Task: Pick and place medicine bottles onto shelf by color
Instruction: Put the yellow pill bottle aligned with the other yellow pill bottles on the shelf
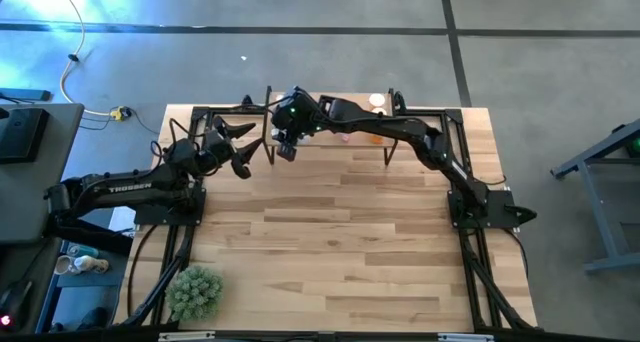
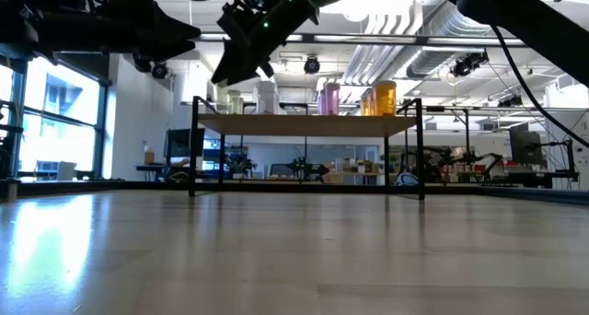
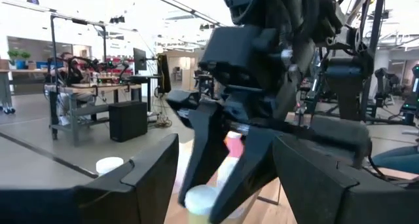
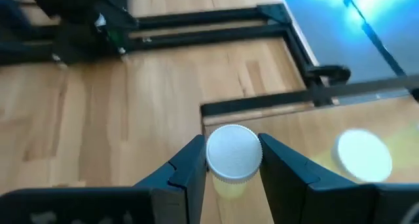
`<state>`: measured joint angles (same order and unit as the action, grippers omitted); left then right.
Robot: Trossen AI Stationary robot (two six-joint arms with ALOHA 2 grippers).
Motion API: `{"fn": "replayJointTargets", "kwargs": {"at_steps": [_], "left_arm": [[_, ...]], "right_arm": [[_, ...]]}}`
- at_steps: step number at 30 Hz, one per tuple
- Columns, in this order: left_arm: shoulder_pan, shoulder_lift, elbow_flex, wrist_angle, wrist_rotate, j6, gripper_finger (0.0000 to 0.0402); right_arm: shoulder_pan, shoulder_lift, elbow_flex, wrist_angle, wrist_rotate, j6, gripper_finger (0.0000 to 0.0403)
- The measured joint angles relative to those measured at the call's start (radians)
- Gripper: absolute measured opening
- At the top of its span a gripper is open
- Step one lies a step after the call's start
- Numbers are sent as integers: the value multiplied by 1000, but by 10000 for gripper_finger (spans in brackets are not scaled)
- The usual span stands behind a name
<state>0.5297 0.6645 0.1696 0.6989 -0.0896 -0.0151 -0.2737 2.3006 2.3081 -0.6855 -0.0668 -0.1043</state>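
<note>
The shelf (image 2: 308, 123) stands at the table's far side on thin black legs. On it stand a pale bottle (image 2: 267, 96), a pink one (image 2: 329, 99) and an orange one (image 2: 382, 98). My right gripper (image 4: 234, 168) reaches over the shelf's left end (image 4: 262, 119) and is shut on a yellow-green, white-capped medicine bottle (image 4: 234, 153). A second white-capped yellow-green bottle (image 4: 363, 157) stands beside it on the shelf. My left gripper (image 1: 238, 150) hovers open left of the shelf, holding nothing. My right gripper pinches the yellow-green bottle just under its white cap (image 4: 234, 152), one finger (image 4: 190, 168) on each side. The fingers slant down from above. The bottle stays upright over the shelf's left end. Whether its base touches the shelf cannot be told.
A spiky green plant (image 1: 195, 292) sits at the table's near left corner. Black arm frames (image 1: 180, 232) run along both table sides. The wide wooden tabletop (image 1: 340, 232) spreads in front of the shelf.
</note>
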Motion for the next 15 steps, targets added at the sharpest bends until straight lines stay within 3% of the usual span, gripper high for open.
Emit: {"fn": "replayJointTargets", "kwargs": {"at_steps": [5,15], "left_arm": [[0,-4,0,-3,0,0,239],[0,-5,0,-2,0,18,239]], "right_arm": [[-3,9,0,-3,57,0,114],[-7,10,1,-13,64,0,114]]}}
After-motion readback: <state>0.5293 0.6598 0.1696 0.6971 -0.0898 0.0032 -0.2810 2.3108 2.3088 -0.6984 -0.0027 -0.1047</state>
